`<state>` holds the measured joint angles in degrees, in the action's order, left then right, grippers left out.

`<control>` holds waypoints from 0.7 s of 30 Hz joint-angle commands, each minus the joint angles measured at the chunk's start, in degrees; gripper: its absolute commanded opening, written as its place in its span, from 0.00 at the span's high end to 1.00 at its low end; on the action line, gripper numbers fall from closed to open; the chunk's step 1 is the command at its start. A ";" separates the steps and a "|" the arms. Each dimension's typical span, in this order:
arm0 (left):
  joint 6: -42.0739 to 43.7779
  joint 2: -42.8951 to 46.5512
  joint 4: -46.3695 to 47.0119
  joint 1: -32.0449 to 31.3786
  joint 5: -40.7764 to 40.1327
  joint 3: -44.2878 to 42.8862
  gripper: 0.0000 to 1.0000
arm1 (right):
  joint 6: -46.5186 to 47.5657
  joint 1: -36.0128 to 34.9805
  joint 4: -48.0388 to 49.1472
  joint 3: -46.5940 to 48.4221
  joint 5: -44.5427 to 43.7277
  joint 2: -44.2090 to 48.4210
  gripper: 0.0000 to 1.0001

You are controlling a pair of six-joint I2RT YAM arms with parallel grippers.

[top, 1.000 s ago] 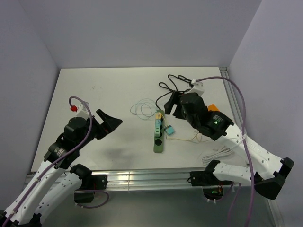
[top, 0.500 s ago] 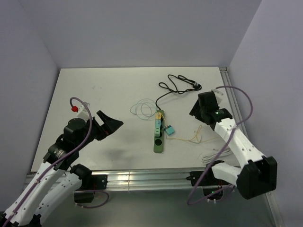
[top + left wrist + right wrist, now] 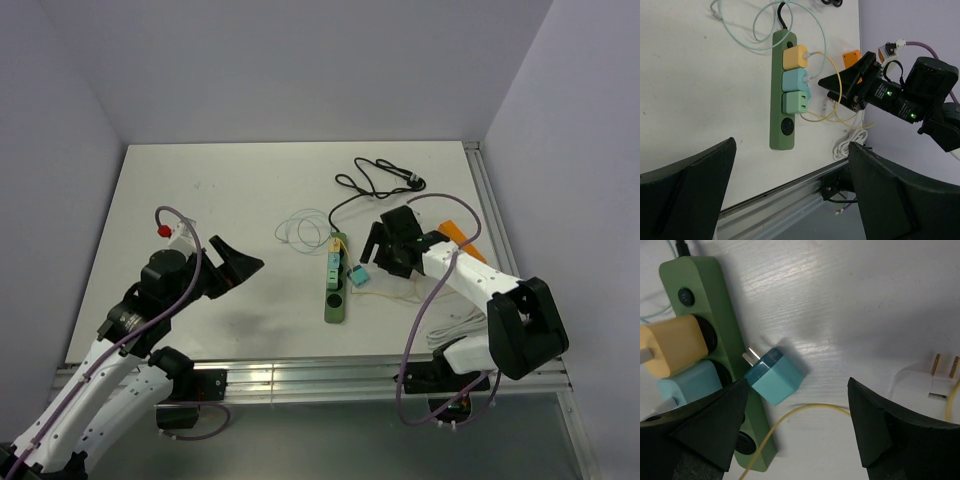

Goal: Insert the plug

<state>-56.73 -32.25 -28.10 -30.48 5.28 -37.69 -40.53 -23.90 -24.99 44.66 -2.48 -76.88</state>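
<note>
Right gripper point(image 3: 797, 387): spread wide and holding nothing, with its dark wedge-shaped fingers point(image 3: 705, 435) hanging low, one on each side of the loose plug.
Plug point(image 3: 774, 376): here's our target, a small teal cube with rounded corners. The darker, glossier face carries two flat metal prongs. It lies on the desk just beside the strip, prongs angled at the strip's side wall and not in any socket.
Power strip point(image 3: 692, 280): a long sage-green bar of matte plastic with rounded ends. A yellow charger point(image 3: 670, 342) and a pale teal charger point(image 3: 685, 385) are seated in it, and one round black socket point(image 3: 786, 127) shows open.
Yellow cable point(image 3: 805, 409): thin and smooth, curving across the desk just below the plug.
White plug point(image 3: 940, 384): flat, with two brass-coloured prongs, off to the side by the other finger.
Desk point(image 3: 865, 300): white, with a faint wood grain.
Left gripper point(image 3: 238, 258): jaws wide apart and empty, well away from the strip on the left.
</note>
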 commanded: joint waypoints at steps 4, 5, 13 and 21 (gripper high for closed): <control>0.22 -0.36 2.43 -0.28 1.14 -0.19 0.00 | -14.30 -3.86 -0.31 3.31 -5.68 -4.94 0.11; 0.22 -0.27 2.35 -0.20 1.05 -0.19 0.01 | -17.62 -5.53 -2.58 5.24 -6.65 -6.42 0.11; 0.83 0.69 1.29 -0.19 1.58 0.16 0.00 | -29.68 -9.06 -4.63 6.67 -10.78 -9.95 0.14; 1.89 0.70 0.59 -0.19 1.84 -0.54 0.01 | -31.36 -9.15 -2.96 4.64 -12.29 -12.67 0.21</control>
<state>-56.36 -31.97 -28.21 -30.48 6.24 -37.54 -69.52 -32.75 -28.38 49.41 -11.92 -88.16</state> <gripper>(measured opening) 0.995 0.801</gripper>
